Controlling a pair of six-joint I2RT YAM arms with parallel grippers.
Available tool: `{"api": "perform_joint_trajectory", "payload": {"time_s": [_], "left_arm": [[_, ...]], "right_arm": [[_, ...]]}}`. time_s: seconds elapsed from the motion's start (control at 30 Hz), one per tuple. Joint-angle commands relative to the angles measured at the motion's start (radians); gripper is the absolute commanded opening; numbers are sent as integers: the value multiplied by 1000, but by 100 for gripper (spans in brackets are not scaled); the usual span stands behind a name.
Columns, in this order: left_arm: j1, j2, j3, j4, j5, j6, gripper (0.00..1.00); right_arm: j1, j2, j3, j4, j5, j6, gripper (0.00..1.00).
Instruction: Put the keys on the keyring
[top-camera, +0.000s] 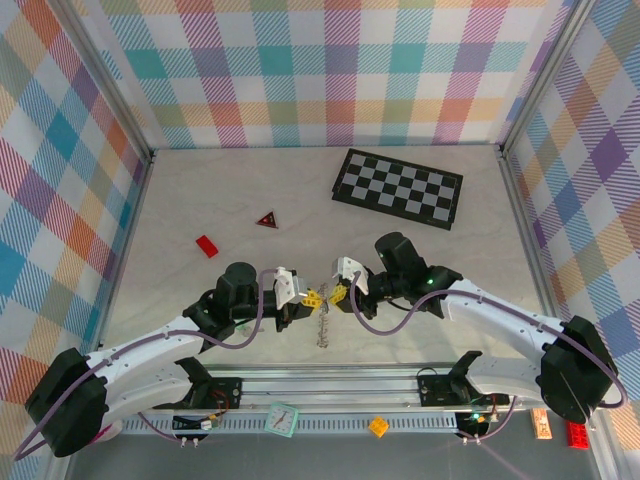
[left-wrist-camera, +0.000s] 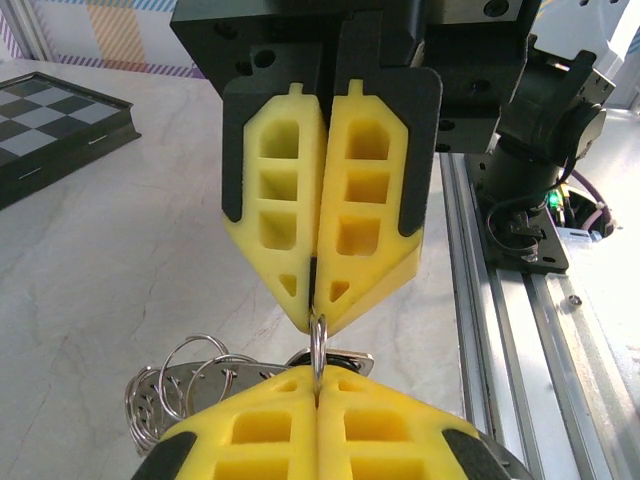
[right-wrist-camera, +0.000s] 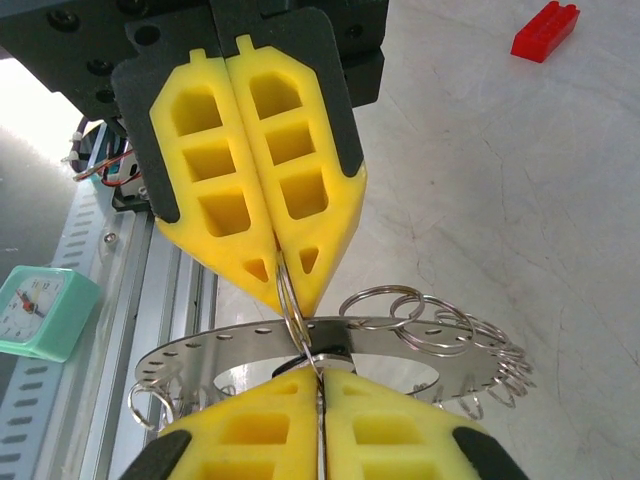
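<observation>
My left gripper (top-camera: 313, 297) and right gripper (top-camera: 338, 293) meet tip to tip at the table's near middle. Both are shut on the same small split ring (left-wrist-camera: 318, 345). This ring (right-wrist-camera: 297, 315) runs from the left gripper (right-wrist-camera: 290, 290) down to the right gripper (right-wrist-camera: 320, 375). It crosses the edge of the keyring (right-wrist-camera: 420, 340), a flat grey disc with rim holes and several small wire rings. The keyring (top-camera: 322, 328) hangs below the tips. A small silver piece with a black loop (left-wrist-camera: 345, 360), perhaps one of the keys, sits against it. In the left wrist view the right gripper (left-wrist-camera: 315, 320) faces the left gripper (left-wrist-camera: 318, 385).
A chessboard (top-camera: 398, 188) lies at the back right. A red triangle (top-camera: 266, 219) and a red brick (top-camera: 207, 245) lie at the left. The aluminium rail (top-camera: 330, 385) runs in front of the tips, with a mint clock (top-camera: 282, 418) on it.
</observation>
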Motion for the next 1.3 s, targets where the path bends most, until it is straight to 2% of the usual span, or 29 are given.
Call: {"api": "perform_joint_trajectory", "payload": {"time_s": [0.0, 0.1, 0.3, 0.43, 0.53, 0.6, 0.83, 1.03, 1.27], "left_arm": [[-7, -14, -3, 66, 41, -4, 0], [-6, -18, -3, 74, 49, -8, 0], [-7, -17, 5, 96, 70, -15, 0], [-7, -12, 3, 89, 65, -10, 0], [-5, -9, -1, 90, 65, -9, 0], [-6, -8, -4, 92, 65, -9, 0], [-6, 3, -4, 106, 67, -12, 0], [-6, 6, -3, 116, 67, -18, 0], [-7, 7, -4, 121, 62, -22, 0]], "right_arm": [[3, 5, 25, -6, -37, -24, 4], [3, 16, 24, -15, -32, -31, 0], [3, 82, 66, -74, -57, -37, 0], [3, 65, 58, -56, -60, -38, 0], [3, 30, 36, -33, -24, -37, 14], [3, 7, 21, -20, -17, -37, 20], [3, -1, 16, -3, -115, -12, 26], [3, 13, 16, 35, -127, 4, 23], [3, 25, 20, 44, -131, 13, 10]]}}
